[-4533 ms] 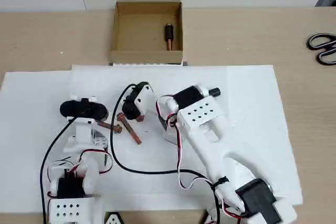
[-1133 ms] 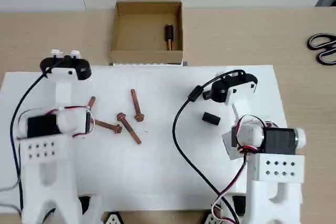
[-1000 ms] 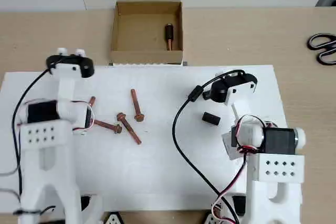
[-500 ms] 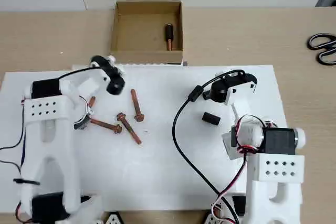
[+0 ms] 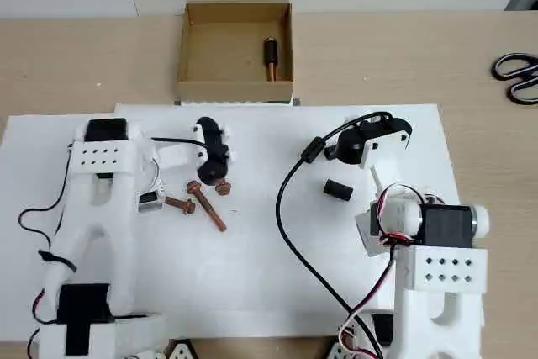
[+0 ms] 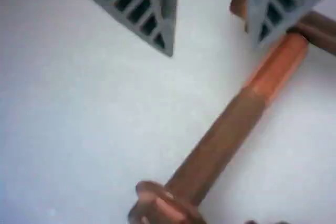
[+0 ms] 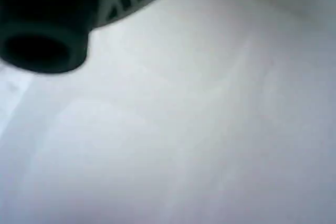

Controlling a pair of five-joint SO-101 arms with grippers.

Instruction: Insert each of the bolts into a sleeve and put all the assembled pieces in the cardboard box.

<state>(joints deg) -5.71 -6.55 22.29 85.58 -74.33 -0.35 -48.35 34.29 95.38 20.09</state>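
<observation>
One bolt (image 5: 223, 188) lies mostly hidden under the left arm (image 5: 101, 176); scissors (image 5: 514, 77) run off-frame

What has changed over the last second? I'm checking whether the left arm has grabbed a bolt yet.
The left gripper swung a short way across to the bolts and now hangs open over one bolt, gripping nothing. The right arm, the sleeve, the bolts and the cardboard box with its assembled piece stayed put.

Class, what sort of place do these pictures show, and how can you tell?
Probably a robotics lab bench: a left arm and right arm at a wooden table, loose copper bolts, a cardboard box, scissors.
</observation>
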